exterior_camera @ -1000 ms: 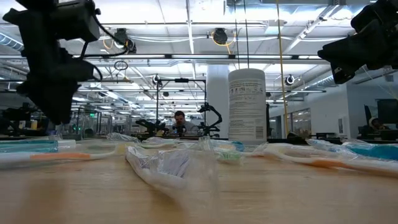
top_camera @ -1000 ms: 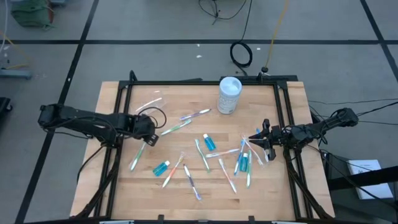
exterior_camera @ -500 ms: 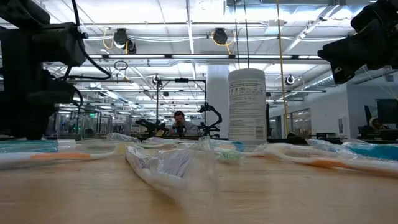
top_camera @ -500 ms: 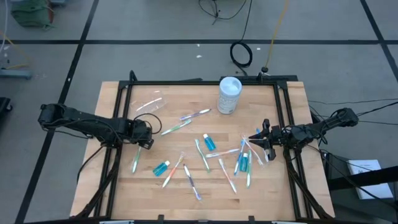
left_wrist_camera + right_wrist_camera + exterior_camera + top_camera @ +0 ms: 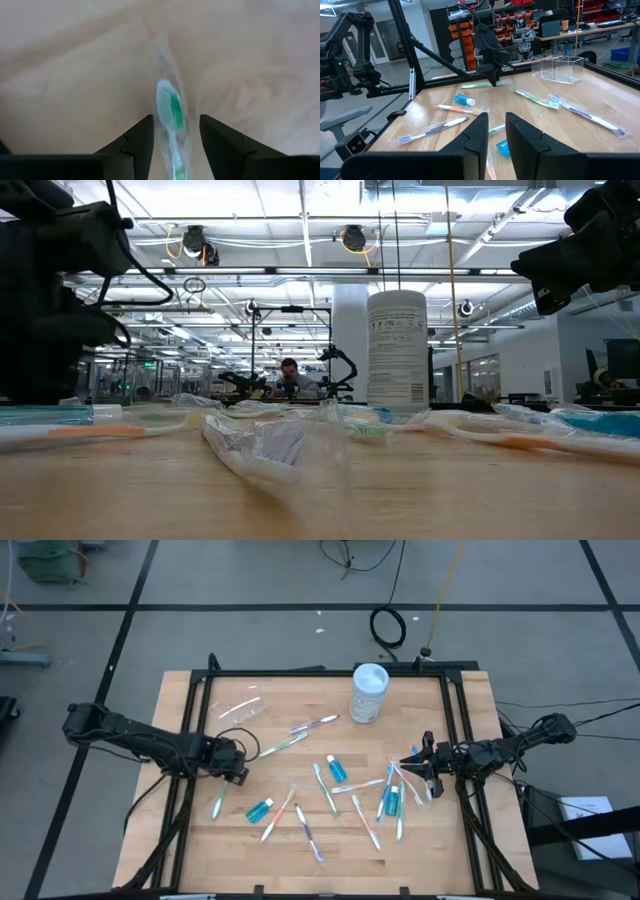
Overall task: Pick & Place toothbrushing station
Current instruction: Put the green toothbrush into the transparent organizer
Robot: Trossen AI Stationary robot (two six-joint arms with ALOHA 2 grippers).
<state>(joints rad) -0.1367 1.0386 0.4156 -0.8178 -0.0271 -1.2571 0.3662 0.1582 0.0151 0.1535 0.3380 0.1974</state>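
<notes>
From above, the pale wooden counter (image 5: 200,840) sits inside a black metal frame. Thin wrapped toothbrushes (image 5: 326,790) lie scattered flat across its middle and right, with three small blue bottles among them. A clear plastic box (image 5: 240,709) lies near the far left part, and a white cylindrical container (image 5: 368,693) stands upright at the far edge. The left gripper (image 5: 236,769) is low over the near-left part of the counter, at the upper end of a green-accented toothbrush (image 5: 217,802). The right gripper (image 5: 412,768) hangs at the right side, just beside a cluster of brushes.

At counter height, crinkled clear wrappers and pale brush handles stretch across the wood, and the white container (image 5: 396,348) rises behind them with a printed label. A dark arm fills the left edge. A person (image 5: 289,378) sits far back in the room.

The left wrist camera shows the two dark fingers (image 5: 139,138) spread apart, one on each side of the green-accented brush head (image 5: 170,107), which lies in glossy film on the wood grain; they are not pressing on it.

The right wrist camera shows that arm's fingers (image 5: 479,131) standing a narrow gap apart with nothing between them, above several brushes, a blue bottle (image 5: 463,100), and a clear rectangular box (image 5: 557,67) farther off.
</notes>
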